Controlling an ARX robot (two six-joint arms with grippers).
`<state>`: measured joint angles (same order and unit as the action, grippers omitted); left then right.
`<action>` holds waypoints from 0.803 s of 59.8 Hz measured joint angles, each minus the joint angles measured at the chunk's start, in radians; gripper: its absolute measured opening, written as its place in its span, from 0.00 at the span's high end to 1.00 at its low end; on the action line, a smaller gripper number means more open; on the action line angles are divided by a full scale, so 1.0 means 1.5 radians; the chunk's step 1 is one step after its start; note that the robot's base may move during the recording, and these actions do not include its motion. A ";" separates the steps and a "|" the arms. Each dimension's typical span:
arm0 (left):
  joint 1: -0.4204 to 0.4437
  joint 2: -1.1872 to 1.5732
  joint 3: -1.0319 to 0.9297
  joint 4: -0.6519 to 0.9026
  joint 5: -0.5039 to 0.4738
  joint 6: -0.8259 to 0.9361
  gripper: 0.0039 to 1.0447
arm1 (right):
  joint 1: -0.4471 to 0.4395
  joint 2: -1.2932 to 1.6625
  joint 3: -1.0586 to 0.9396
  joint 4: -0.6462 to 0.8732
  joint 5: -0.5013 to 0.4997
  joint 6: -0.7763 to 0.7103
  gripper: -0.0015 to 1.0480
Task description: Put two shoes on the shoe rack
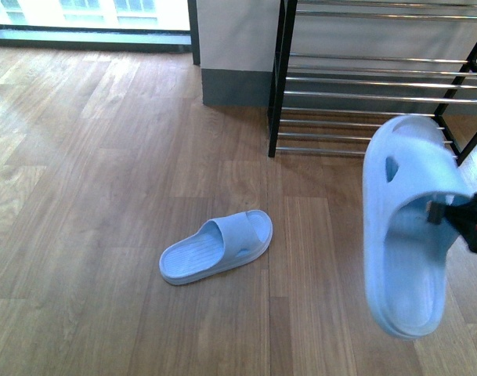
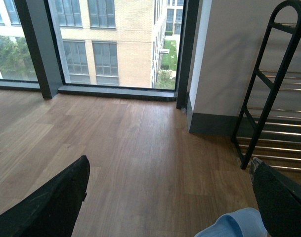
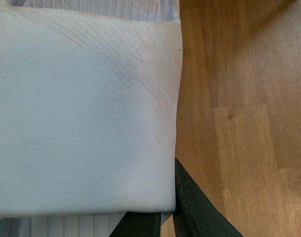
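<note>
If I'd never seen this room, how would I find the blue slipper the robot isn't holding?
Find the black-and-chrome shoe rack by the wall, then look at the wooden floor in front of it, just off its left end. The pale blue slide lies there flat, sole down, all alone. Its twin, the other slide, hangs in the air, pinched by the right gripper.

Warm brown wood-plank floor [image 1: 105,196], boards running toward 12 o'clock, pale glare at 10 o'clock below window. Flat on sole near centre: pale blue rubber slide [image 1: 216,247], toe toward 2 o'clock, heel toward 8. Standing at 1 o'clock, well apart from slide: black-framed shoe rack [image 1: 279,78] with thin chrome rods. Grey skirting at 12 o'clock.
</note>
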<state>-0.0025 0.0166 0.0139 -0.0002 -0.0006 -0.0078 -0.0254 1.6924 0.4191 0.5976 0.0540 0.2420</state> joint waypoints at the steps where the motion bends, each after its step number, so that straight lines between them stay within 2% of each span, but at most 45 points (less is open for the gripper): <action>1: 0.000 0.000 0.000 0.000 0.000 0.000 0.09 | -0.003 -0.028 -0.005 -0.013 -0.004 0.000 0.98; 19: 0.000 0.000 0.000 0.000 0.000 0.000 0.09 | -0.014 -0.304 -0.032 -0.154 -0.005 0.019 0.98; 48: 0.000 0.000 0.000 0.000 0.000 0.000 0.09 | -0.014 -0.338 -0.037 -0.160 -0.006 0.022 0.98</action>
<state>-0.0025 0.0166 0.0135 -0.0006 -0.0002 -0.0074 -0.0463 1.1858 0.3641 0.3576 0.0448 0.2752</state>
